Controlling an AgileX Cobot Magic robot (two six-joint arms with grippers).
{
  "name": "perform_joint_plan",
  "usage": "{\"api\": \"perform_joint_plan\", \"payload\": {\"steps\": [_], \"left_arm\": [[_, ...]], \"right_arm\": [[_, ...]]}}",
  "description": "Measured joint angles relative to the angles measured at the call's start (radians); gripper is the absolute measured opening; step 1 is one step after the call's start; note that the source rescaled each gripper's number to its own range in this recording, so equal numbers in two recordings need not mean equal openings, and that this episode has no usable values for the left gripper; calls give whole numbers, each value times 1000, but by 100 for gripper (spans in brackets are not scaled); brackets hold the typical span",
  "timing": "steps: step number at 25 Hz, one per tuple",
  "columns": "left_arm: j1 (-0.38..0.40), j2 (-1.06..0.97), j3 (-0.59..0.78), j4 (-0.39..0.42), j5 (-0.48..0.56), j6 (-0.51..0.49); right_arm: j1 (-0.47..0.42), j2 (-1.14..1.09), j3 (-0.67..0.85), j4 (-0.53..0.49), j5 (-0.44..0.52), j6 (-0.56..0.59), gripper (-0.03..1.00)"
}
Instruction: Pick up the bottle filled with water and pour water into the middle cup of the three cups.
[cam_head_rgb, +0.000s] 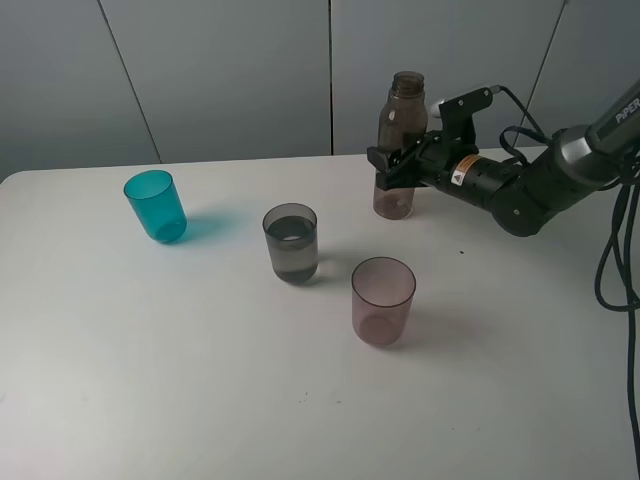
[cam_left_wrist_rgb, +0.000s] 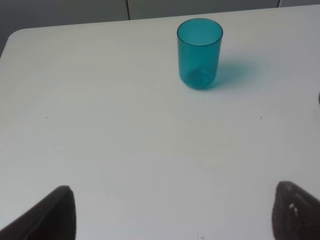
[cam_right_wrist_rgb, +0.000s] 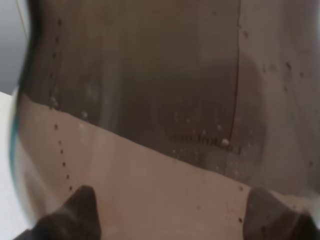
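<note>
The smoky brown-grey bottle (cam_head_rgb: 398, 140) is upright at the back of the table, uncapped, its base at or just above the tabletop. My right gripper (cam_head_rgb: 392, 166) reaches in from the right and is shut on the bottle's lower body. In the right wrist view the bottle (cam_right_wrist_rgb: 160, 100) fills the frame between the fingertips (cam_right_wrist_rgb: 75, 215). The three cups stand in a diagonal row: the teal cup (cam_head_rgb: 155, 205) also shows in the left wrist view (cam_left_wrist_rgb: 199, 52), the grey middle cup (cam_head_rgb: 291, 243) holds water, and the pink-mauve cup (cam_head_rgb: 382, 301) is in front. My left gripper (cam_left_wrist_rgb: 172, 215) is open and empty over bare table.
The white table (cam_head_rgb: 150, 360) has its back edge just behind the bottle, and a grey wall stands beyond it. The right arm's cables (cam_head_rgb: 615, 260) hang at the far right. The left arm is out of the exterior high view.
</note>
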Motion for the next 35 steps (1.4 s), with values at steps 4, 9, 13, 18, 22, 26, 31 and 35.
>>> {"api": "perform_joint_plan", "payload": {"steps": [4,9,13,18,22,26,31,35], "left_arm": [[0,0,0,0,0,0],[0,0,0,0,0,0],[0,0,0,0,0,0],[0,0,0,0,0,0],[0,0,0,0,0,0],[0,0,0,0,0,0],[0,0,0,0,0,0],[0,0,0,0,0,0]], "right_arm": [[0,0,0,-7,0,0,5],[0,-3,0,-14,11,0,94],[0,-25,4,-26,29,2,99],[0,-88,65,-26,116,2,99],[0,-184,138,-24,246,0,99],[0,-349,239,-24,349,-2,99],[0,-680,292,-22,547,1,99],[0,-980,276,30,875,5,100]]}}
